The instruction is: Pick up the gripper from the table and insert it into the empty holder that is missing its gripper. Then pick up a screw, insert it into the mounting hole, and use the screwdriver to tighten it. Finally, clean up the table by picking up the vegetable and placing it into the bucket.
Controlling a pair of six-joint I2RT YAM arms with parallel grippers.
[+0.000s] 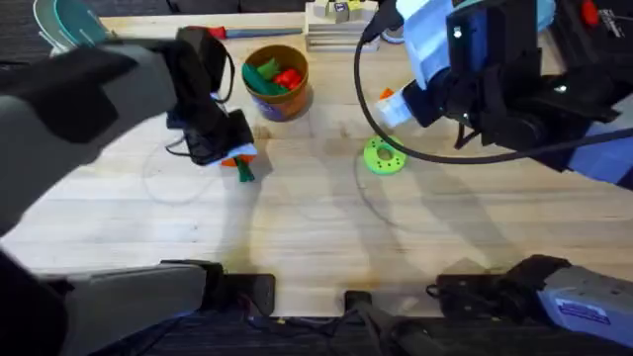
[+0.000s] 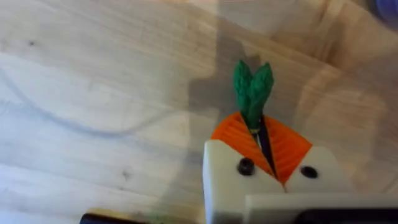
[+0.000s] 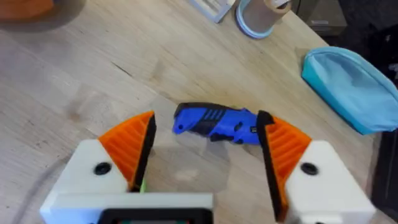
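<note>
Pale wooden tabletop [image 1: 297,227] with visible grain, faint ring marks across its middle; arm bases sit along its near edge.

Left gripper [image 1: 235,158], white fingers with orange ribbed pads, hangs left of centre, jaws nearly closed on the slim dark-green toy vegetable [image 2: 252,90]. Left wrist view: the stalk's forked tip sticks out past the pads [image 2: 233,134], over bare wood. Overhead, the green piece [image 1: 243,170] shows just under the gripper.

Lime-green round disc with holes [image 1: 383,157] lies right of centre, apart from both grippers. A black cable arcs around it.

Right gripper [image 3: 205,146] is up near the table's far right, jaws wide, nothing between them. Right wrist view: a blue, black-banded electric screwdriver [image 3: 214,122] lies on the wood past its fingertips, between the two pads but beyond them. Whether it touches either pad cannot be told.

Farther back, the round tan-orange bucket [image 1: 287,99] stands toward the far edge, behind the left gripper, holding green and red toy pieces [image 1: 272,77].

Far right corner: a light-blue soft pouch [image 3: 351,87] and a small round cup [image 3: 258,15].
</note>
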